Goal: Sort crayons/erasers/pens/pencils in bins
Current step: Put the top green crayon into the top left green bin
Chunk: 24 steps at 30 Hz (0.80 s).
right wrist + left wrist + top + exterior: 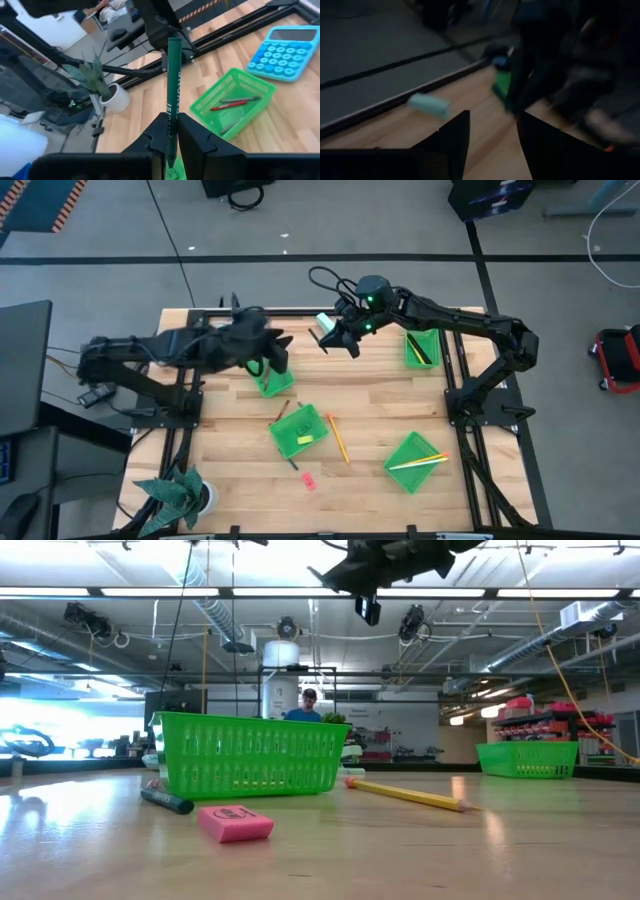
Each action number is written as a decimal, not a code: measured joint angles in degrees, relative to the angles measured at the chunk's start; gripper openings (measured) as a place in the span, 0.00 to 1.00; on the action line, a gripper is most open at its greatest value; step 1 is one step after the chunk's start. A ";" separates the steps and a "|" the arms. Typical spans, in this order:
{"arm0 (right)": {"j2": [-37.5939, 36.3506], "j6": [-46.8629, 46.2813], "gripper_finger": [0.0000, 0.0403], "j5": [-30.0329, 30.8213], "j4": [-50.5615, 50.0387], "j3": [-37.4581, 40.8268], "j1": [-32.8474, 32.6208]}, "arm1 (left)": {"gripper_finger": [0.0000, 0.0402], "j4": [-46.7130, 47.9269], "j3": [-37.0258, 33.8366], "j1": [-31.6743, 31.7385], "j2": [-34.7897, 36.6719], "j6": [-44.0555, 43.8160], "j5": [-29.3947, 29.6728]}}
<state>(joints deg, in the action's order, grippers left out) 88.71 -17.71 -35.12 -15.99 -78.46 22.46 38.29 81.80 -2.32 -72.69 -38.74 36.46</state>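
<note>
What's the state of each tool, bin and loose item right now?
Right tool: shut on green crayon, raised.
Left tool: open, empty.
Centre bin: holds yellow item.
Front-right bin: pencils across it.
Pink eraser: loose on table.
Pencil: loose on table.

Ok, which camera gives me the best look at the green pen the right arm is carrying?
The right wrist view: the green pen stands upright, clamped in the right pincer, its printed lettering facing the camera. The high view shows the pen only small, in the pincer raised above the table; the low and left wrist views show no pen.

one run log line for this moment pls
right gripper: shut on green pen, raised | left gripper: open, empty, over far-left bin | pink eraser: loose on table
</note>
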 joint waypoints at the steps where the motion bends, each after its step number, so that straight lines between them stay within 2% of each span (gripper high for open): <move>1: 0.00 -0.16 0.11 -0.31 0.07 0.00 0.00 | 0.43 -5.67 -3.91 0.23 2.08 -0.16 -0.57; 7: 0.00 -2.55 0.11 -1.66 1.71 0.00 -0.68 | 0.43 -35.33 -23.31 1.68 10.57 -1.20 -5.17; 12: 0.00 -7.81 0.11 -2.45 8.18 0.00 -1.15 | 0.43 -50.06 -33.98 2.26 12.01 -6.43 -6.93; 15: 0.00 -10.95 0.11 -2.70 11.42 0.00 -1.69 | 0.43 -57.73 -37.43 2.20 11.47 -8.62 -5.01; 18: 0.00 -12.57 0.11 -2.57 11.96 0.02 -2.09 | 0.43 -61.58 -39.05 2.27 10.83 -8.94 -2.73; 24: 0.00 -12.57 0.11 -1.09 11.87 0.02 -2.51 | 0.43 -66.09 -39.02 2.55 8.90 -9.09 -3.85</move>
<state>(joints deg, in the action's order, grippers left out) 88.71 -30.28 -36.22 -4.12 -78.43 19.94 -27.80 42.78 0.23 -63.80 -47.83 32.61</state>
